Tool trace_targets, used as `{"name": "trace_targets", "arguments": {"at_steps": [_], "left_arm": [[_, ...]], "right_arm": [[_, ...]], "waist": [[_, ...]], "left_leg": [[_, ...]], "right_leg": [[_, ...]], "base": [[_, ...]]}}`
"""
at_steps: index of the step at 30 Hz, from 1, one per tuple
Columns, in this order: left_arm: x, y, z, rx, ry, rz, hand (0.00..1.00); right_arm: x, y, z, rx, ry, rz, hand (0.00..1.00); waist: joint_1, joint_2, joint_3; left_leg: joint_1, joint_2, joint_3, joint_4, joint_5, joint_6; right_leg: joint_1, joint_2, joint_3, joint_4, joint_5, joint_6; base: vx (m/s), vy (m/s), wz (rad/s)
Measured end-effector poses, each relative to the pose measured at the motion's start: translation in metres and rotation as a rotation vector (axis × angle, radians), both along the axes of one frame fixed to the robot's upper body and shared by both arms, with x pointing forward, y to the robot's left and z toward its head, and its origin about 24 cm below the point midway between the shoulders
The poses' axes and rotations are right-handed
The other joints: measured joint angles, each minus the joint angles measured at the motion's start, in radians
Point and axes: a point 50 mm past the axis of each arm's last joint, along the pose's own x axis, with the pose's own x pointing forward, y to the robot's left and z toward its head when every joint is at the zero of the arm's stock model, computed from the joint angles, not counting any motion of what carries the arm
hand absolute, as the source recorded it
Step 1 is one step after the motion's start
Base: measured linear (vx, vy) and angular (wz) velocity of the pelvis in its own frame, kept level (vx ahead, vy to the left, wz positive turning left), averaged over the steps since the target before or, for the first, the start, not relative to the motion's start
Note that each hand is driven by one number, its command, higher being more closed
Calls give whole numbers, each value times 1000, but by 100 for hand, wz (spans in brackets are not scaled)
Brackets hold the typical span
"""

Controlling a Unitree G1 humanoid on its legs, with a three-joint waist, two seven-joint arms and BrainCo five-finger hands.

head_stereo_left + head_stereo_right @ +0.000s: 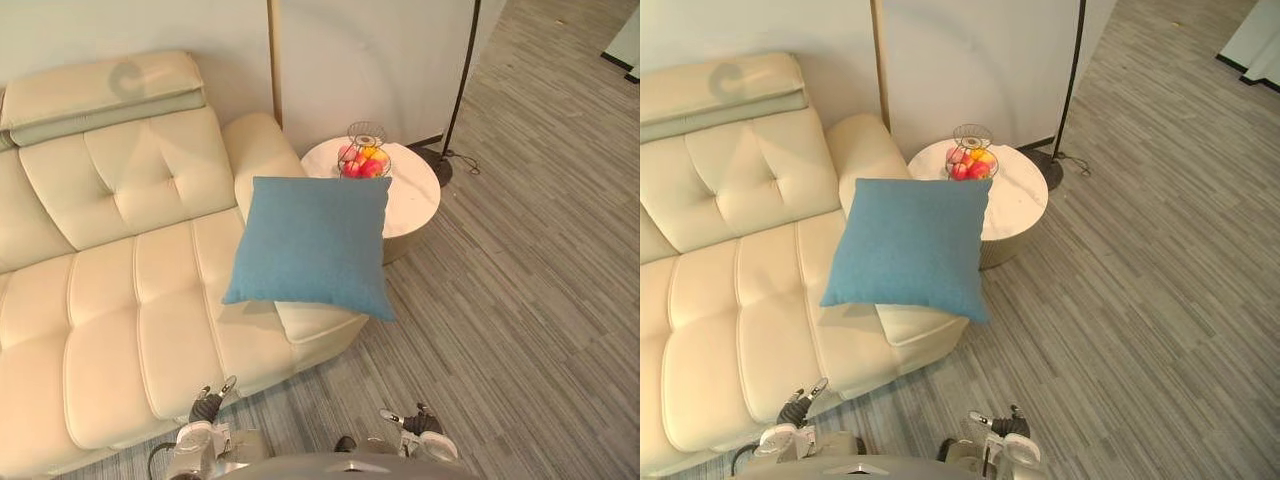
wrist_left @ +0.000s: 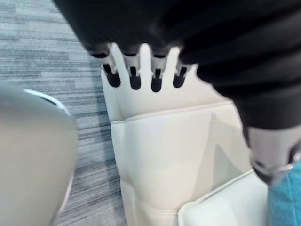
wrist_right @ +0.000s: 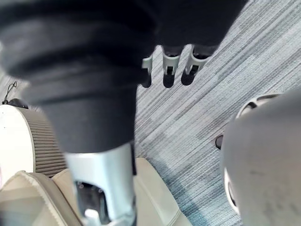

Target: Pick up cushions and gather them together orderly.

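Left hand (image 2: 134, 66) and right hand (image 3: 170, 65) hang loosely open, empty, apart from the blue cushion (image 1: 315, 245).

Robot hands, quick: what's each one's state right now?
Left robot hand: open, fingers relaxed, holding nothing.
Right robot hand: open, fingers relaxed, holding nothing.

The sofa (image 1: 110, 330) front rises just ahead of my left hand (image 1: 207, 403). Bare floor (image 1: 500, 300) lies open ahead of my right hand (image 1: 418, 421). Farther ahead: round worktop (image 1: 412, 200) with fruit basket (image 1: 364, 155), just beside blue cushion (image 1: 315, 245); lamp pole (image 1: 462, 75) beyond.
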Motion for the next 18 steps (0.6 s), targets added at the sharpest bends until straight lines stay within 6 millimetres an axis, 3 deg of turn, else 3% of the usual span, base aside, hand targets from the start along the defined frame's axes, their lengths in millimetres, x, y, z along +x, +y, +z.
{"name": "trace_targets", "arguments": {"at_steps": [5,9,11,18], "left_arm": [[-1,-1,0,-2,2,-4,0],[-4,-3,-2,-8,13,-7,0],[-5,-1,-2,-2,15,-7,0],[-8,-1,-3,13,31,-51,0]], "right_arm": [[3,4,2,-3,-17,25,0],[3,4,2,-2,-14,26,0],[-6,4,-1,0,9,25,0],[-10,-1,0,-17,12,22,0]], "waist": [[4,0,0],[-5,12,-5],[-3,-1,-12],[-7,1,-37]], "left_leg": [[21,-2,31,-22,20,29],[66,7,44,-135,21,28],[80,4,62,-176,40,26],[83,-27,74,-216,52,36]], "right_leg": [[1,9,47,-16,25,-2],[0,50,79,-89,69,-2],[3,57,102,-135,104,7],[13,55,145,-230,182,17]], "base": [[-70,9,-22],[-126,15,-26],[-185,22,-27],[-67,44,-15]]}}
